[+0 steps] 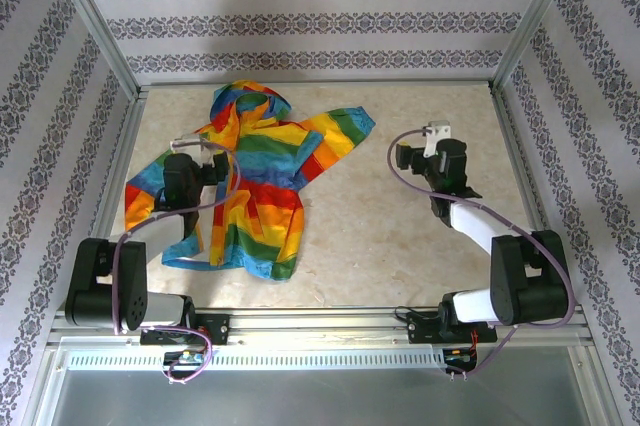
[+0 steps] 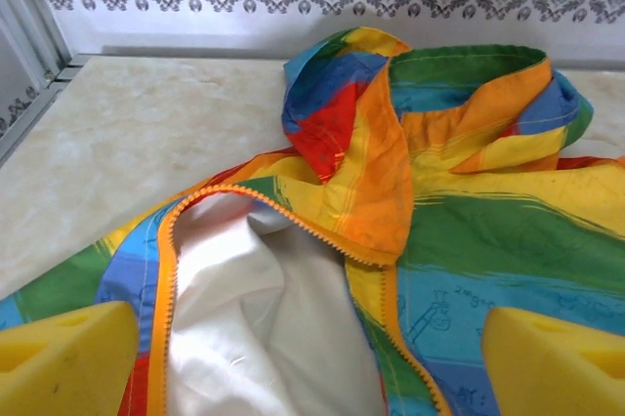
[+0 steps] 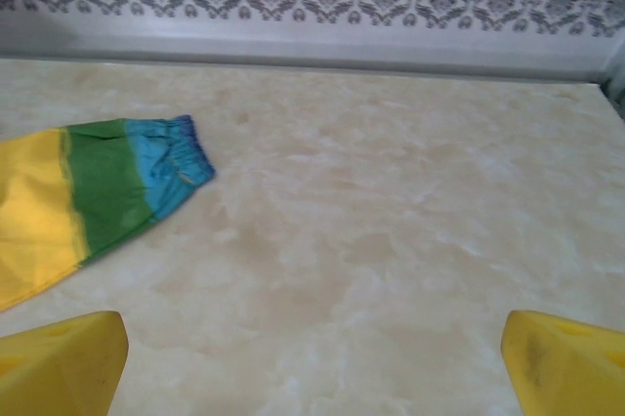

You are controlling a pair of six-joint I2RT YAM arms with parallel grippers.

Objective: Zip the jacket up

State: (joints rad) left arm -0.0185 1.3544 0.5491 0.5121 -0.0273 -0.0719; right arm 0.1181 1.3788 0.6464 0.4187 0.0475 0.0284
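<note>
Left hand hangs right over the jacket, and from its wrist view the left hand stands wide open, one yellow pad at each side and nothing pinched between them. Below and between those pads lies the jacket, front parted, white lining showing in the gap. The orange zipper runs up from beside the left-side pad, curves across ahead of the hand and comes back down toward the right-side pad, its two rows apart and unjoined. Just beyond the hand, the hood sits bunched up, folded partly over the collar, orange and red toward the hand, green and blue behind. Across to the other side: the right hand is over bare counter, well apart from the jacket's body, which lies off to its left. From its own wrist view the right hand is spread wide too, yellow pads at the lower corners, gripping nothing. Ahead of it and to its left lies one sleeve, flat on the counter, yellow then green, ending in a gathered blue cuff nearest the hand's centre line, not touching either pad.
</note>
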